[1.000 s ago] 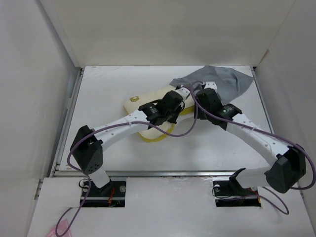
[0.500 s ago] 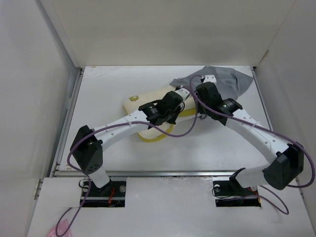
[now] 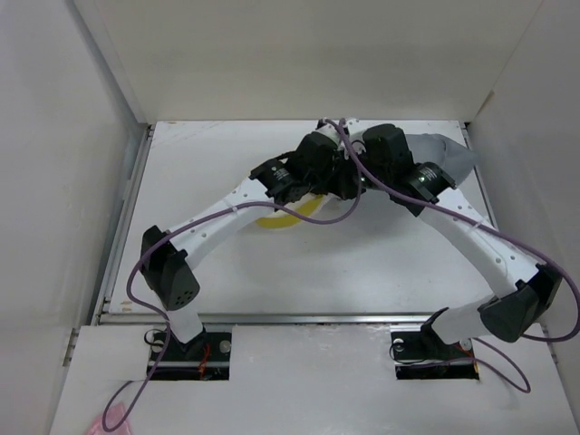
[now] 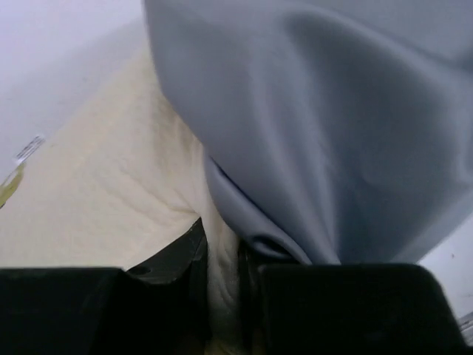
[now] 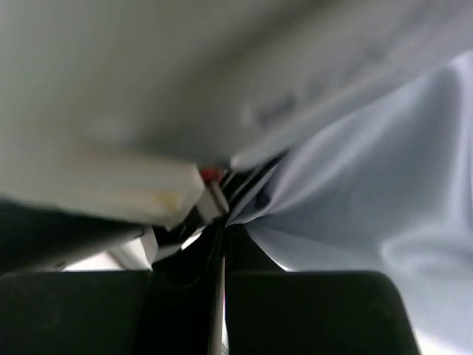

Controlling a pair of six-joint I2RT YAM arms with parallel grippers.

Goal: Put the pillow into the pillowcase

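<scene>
The cream pillow (image 4: 96,192) lies at the back of the table, and from above only its yellow edge (image 3: 288,217) shows under the arms. My left gripper (image 4: 222,270) is shut on the pillow's cream edge. The grey pillowcase (image 4: 332,133) drapes over the pillow's far end right by that grip. From above, the pillowcase (image 3: 444,152) bunches at the back right. My right gripper (image 5: 222,251) is shut on a fold of the pillowcase (image 5: 369,185), close beside the left gripper. Both gripper heads meet over the pillow and hide the pillowcase's mouth.
White enclosure walls (image 3: 100,109) close in the table on the left, back and right. The back wall stands just beyond the grippers. Purple cables (image 3: 331,217) loop off both arms over the pillow. The white tabletop (image 3: 362,272) stretches toward the arm bases.
Both arms have pushed toward the back wall, taking the pillow with them. The right gripper has closed on the pillowcase, which is now bunched up at the back right.
</scene>
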